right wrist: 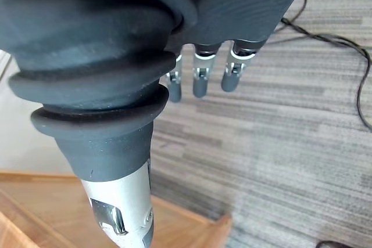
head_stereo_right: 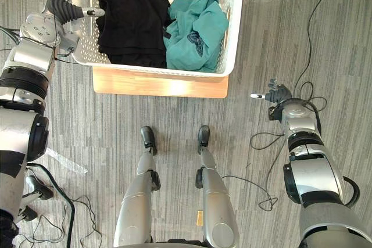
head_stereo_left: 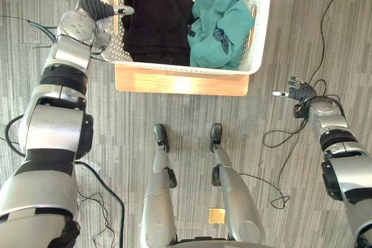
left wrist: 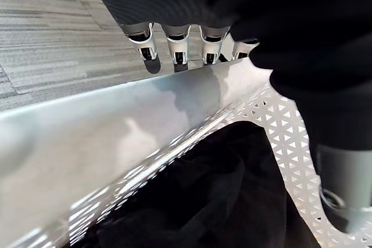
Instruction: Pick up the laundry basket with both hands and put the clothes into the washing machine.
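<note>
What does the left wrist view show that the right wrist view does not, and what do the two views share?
The left wrist view shows the left hand at the rim of the white basket, with its fingers outside the wall and its thumb inside. A black garment lies in the basket. The right wrist view shows instead the right hand, fingers straight and touching nothing, near a corner of the wooden platform. Both views share the grey striped floor.
</note>
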